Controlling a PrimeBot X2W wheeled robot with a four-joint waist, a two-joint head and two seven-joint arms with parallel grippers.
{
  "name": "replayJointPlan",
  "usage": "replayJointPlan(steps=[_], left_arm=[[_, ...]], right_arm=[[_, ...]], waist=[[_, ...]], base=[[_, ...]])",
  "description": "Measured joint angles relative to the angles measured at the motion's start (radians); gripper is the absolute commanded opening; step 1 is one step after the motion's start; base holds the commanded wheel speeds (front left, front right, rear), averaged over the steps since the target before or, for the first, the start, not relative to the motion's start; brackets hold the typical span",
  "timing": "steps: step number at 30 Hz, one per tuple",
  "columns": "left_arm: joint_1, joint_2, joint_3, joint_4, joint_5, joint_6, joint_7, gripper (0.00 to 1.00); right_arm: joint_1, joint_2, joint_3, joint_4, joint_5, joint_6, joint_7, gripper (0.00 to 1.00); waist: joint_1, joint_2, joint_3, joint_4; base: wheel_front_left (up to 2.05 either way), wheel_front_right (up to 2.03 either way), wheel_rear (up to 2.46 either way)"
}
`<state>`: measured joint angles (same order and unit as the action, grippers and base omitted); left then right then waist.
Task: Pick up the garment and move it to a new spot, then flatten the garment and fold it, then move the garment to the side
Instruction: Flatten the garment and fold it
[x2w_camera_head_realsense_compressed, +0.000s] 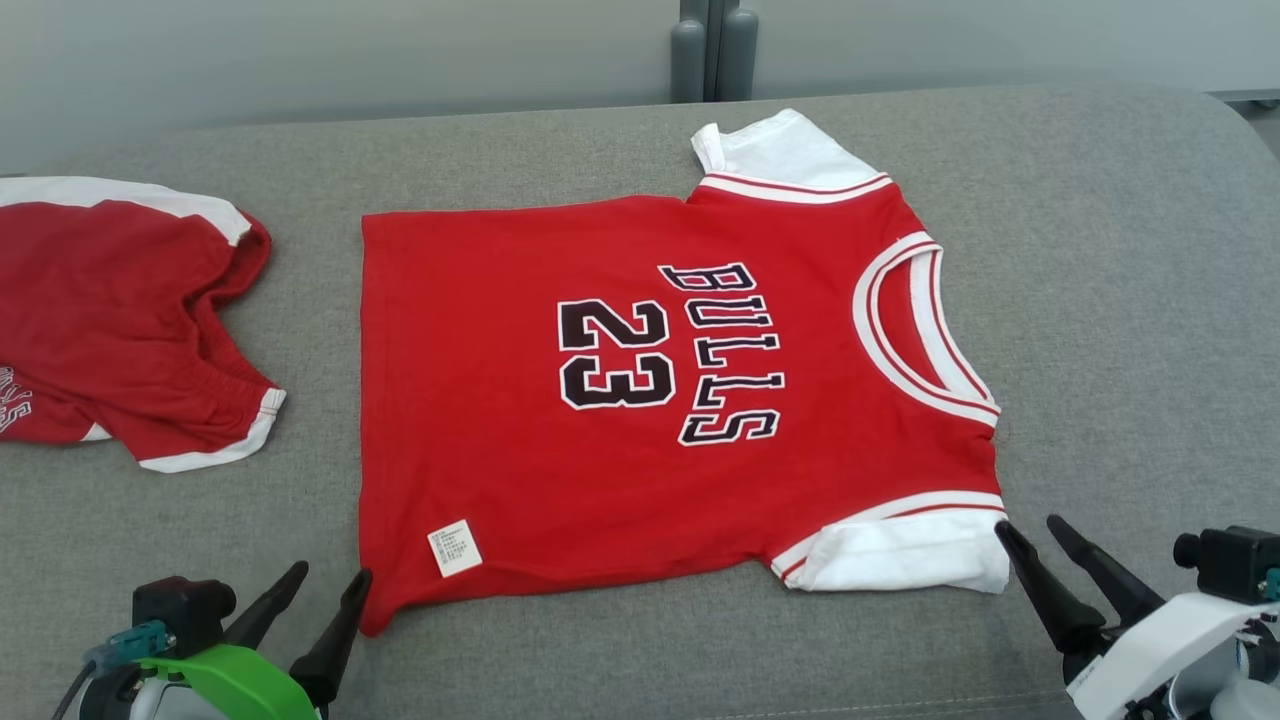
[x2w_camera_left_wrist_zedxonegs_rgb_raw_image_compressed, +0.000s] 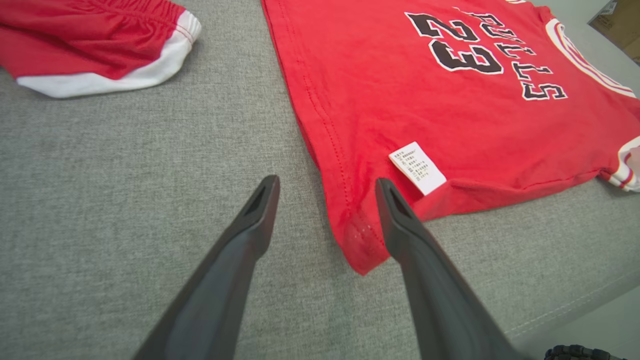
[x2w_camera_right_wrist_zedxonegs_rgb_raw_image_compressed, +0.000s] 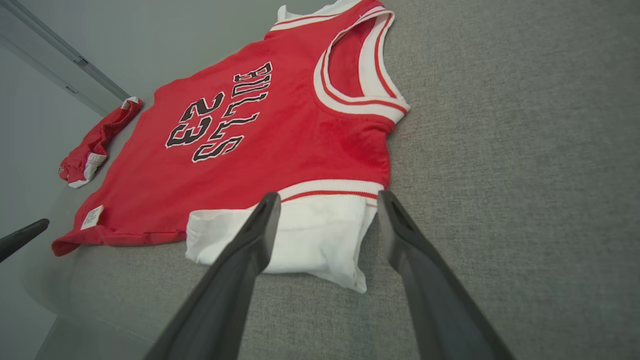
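From the head camera I see the red short-sleeved jersey with white sleeves (x2w_camera_head_realsense_compressed: 560, 400) lying flat, front up, in the middle of the grey fabric cushion (x2w_camera_head_realsense_compressed: 1100, 300). It reads "BULLS" and "23" in black, and the red shorts with white trim (x2w_camera_head_realsense_compressed: 120, 320) lie apart to its left. My left wrist camera adds the white care label (x2w_camera_left_wrist_zedxonegs_rgb_raw_image_compressed: 417, 167), its print too small to read, and shows the hem corner between the spread fingers of the left gripper (x2w_camera_left_wrist_zedxonegs_rgb_raw_image_compressed: 326, 181). The right wrist camera shows the right gripper (x2w_camera_right_wrist_zedxonegs_rgb_raw_image_compressed: 328, 196) spread astride the near white sleeve, pinching nothing.
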<state>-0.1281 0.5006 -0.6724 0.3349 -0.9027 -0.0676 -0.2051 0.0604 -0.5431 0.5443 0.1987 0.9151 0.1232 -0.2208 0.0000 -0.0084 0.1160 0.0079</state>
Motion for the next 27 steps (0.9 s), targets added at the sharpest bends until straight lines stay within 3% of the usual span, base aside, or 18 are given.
replayJointPlan(steps=[6,15,17,18,22,27], left_arm=[[-0.002,-0.005,0.028,-0.025,0.000,0.021,-0.011,1.00],[-0.026,-0.014,0.074,-0.091,0.017,0.067,-0.026,1.00],[-0.027,-0.014,0.103,-0.109,0.019,0.097,-0.035,1.00],[-0.027,-0.014,0.103,-0.109,0.019,0.097,-0.035,1.00],[-0.027,-0.020,0.161,-0.123,0.026,0.145,-0.042,1.00],[-0.027,-0.042,0.242,-0.164,0.026,0.165,-0.045,1.00]], right_arm=[[-0.042,0.034,-0.048,-0.028,0.006,-0.004,-0.014,1.00],[-0.108,0.038,-0.109,-0.093,-0.074,-0.056,-0.027,1.00],[-0.121,0.040,-0.142,-0.113,-0.118,-0.098,-0.028,1.00],[-0.121,0.040,-0.142,-0.113,-0.118,-0.098,-0.028,1.00],[-0.135,0.064,-0.228,-0.159,-0.166,-0.160,-0.029,1.00],[-0.154,0.121,-0.334,-0.250,-0.223,-0.211,-0.030,1.00]], waist=[[0.0000,0.0000,-0.016,0.006],[0.0000,0.0000,-0.034,0.014],[0.0000,0.0000,-0.037,0.016],[0.0000,0.0000,-0.037,0.016],[0.0000,0.0000,-0.041,0.015],[0.0000,0.0000,-0.043,0.012]], base=[[0.00,0.00,0.00],[0.00,0.00,0.00],[0.00,0.00,0.00],[0.00,0.00,0.00],[0.00,0.00,0.00],[0.00,0.00,0.00]])
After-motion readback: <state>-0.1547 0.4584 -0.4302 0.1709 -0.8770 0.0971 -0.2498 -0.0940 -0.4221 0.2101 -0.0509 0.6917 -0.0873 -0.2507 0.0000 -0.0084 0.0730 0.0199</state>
